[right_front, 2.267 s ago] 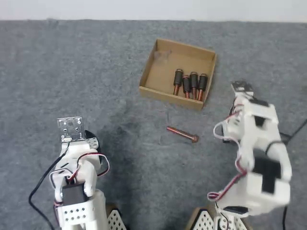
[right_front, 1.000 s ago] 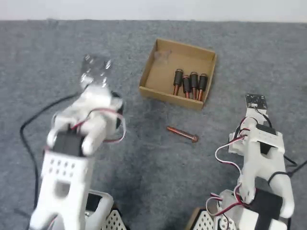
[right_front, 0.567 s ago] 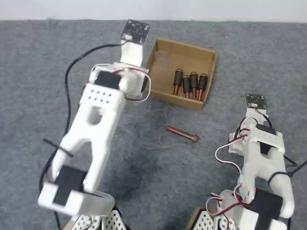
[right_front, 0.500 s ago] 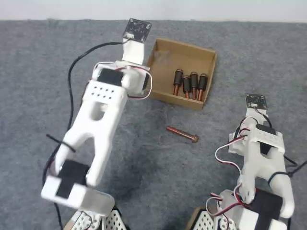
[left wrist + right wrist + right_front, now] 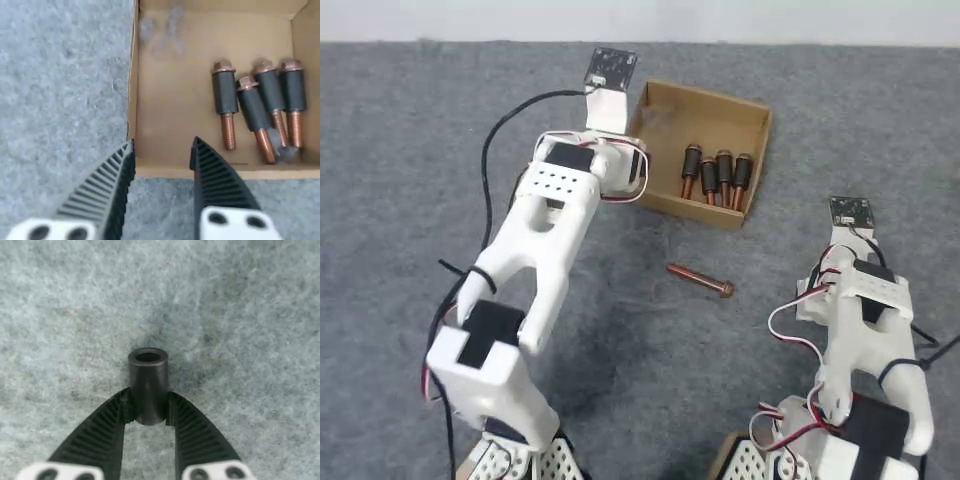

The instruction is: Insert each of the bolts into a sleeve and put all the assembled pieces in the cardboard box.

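Observation:
A cardboard box point(image 5: 670, 197) sits at the table's far middle with several assembled bolt-and-sleeve pieces point(image 5: 717, 175) lying side by side in its right half. One bare copper bolt point(image 5: 700, 279) lies on the carpet in front of the box. My left arm point(image 5: 560, 200) stretches out to the box's left wall. The left gripper point(image 5: 162, 146) is open, its fingers above the box point(image 5: 175, 100) at a corner, and the pieces point(image 5: 255, 107) lie further inside. My right arm point(image 5: 860, 300) stands at the right, with the right gripper point(image 5: 148, 396) shut on a black sleeve point(image 5: 148, 382) just above the carpet.
Grey carpet point(image 5: 420, 150) covers the table, with a white wall strip along the far edge. Open carpet lies between the two arm bases and around the loose bolt.
The left arm swung from near its base out and forward to the box's left wall. The right arm drew back from beside the box earlier and has since stayed still.

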Robot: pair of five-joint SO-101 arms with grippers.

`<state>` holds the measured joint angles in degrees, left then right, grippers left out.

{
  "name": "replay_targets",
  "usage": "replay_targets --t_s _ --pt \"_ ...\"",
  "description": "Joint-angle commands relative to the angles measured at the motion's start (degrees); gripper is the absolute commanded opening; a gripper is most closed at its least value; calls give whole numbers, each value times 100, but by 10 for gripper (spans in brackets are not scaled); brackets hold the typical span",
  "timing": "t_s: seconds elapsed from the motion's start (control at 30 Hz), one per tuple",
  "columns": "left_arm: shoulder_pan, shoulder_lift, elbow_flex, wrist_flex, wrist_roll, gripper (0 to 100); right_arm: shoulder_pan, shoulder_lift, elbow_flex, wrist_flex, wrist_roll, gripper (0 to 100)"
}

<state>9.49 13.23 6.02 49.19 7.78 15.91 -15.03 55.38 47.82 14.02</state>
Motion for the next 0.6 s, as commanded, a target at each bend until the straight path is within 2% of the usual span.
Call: replay_targets --t_s 0.0,0.17,0.37,0.57 --pt "-18 141 -338 -404 132 165 -92 -312 -26 -92 132 7" --pt "-53 527 -347 -747 123 163 -92 -312 -26 -66 132 7" --pt "-519 721 -347 -1152 123 163 -92 -312 -18 -57 141 7" --pt "-659 738 -312 -1213 123 163 -92 -312 -18 -57 141 7"
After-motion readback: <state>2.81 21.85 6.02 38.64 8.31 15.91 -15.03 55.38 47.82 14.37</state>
